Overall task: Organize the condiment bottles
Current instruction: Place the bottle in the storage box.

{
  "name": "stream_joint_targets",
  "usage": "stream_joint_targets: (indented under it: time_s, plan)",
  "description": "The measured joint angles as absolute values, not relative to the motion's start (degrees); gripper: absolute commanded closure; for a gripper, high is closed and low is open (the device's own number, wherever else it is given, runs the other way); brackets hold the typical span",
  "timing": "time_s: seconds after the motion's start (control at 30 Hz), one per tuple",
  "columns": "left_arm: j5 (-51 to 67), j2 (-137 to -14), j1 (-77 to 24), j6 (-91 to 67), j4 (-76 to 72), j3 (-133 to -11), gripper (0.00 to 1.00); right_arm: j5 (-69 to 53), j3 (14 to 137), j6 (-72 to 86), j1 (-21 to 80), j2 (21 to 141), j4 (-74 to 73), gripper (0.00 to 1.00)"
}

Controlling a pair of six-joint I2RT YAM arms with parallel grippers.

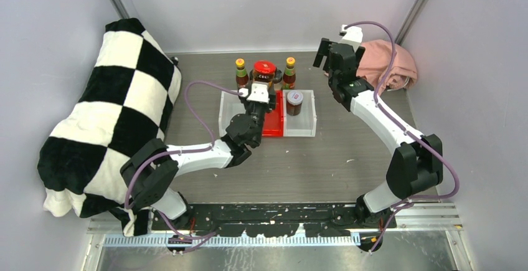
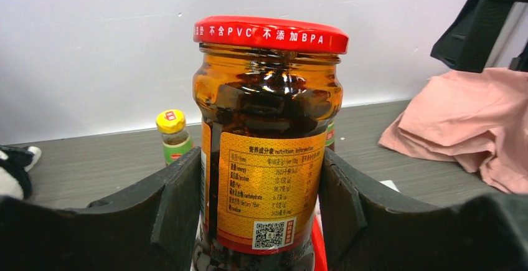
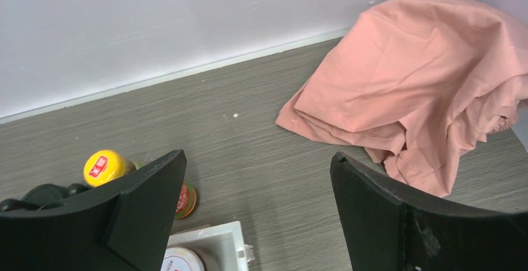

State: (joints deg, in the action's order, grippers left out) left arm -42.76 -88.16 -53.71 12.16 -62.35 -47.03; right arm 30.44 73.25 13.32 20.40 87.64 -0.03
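Observation:
My left gripper is shut on the squat red-lidded dark jar, holding it upright at the far end of the red bin. In the left wrist view the fingers press both sides of the jar. Two yellow-capped sauce bottles stand behind the bins. My right gripper is open and empty above the table, between the bottles and the pink cloth. In the right wrist view one yellow cap and dark round lids show at the left.
White bins flank the red bin. The right one holds a small jar with a white lid. A pink cloth lies at the back right. A black-and-white checkered blanket covers the left side.

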Motion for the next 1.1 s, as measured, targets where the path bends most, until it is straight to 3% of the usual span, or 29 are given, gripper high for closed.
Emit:
stream_joint_targets:
  time_s: [1.1]
  plan:
    - [-27.35, -105.23, -57.25, -1.52, -64.25, -50.65, 1.0, 30.98, 71.55, 13.87, 14.96, 87.59, 4.93, 0.08]
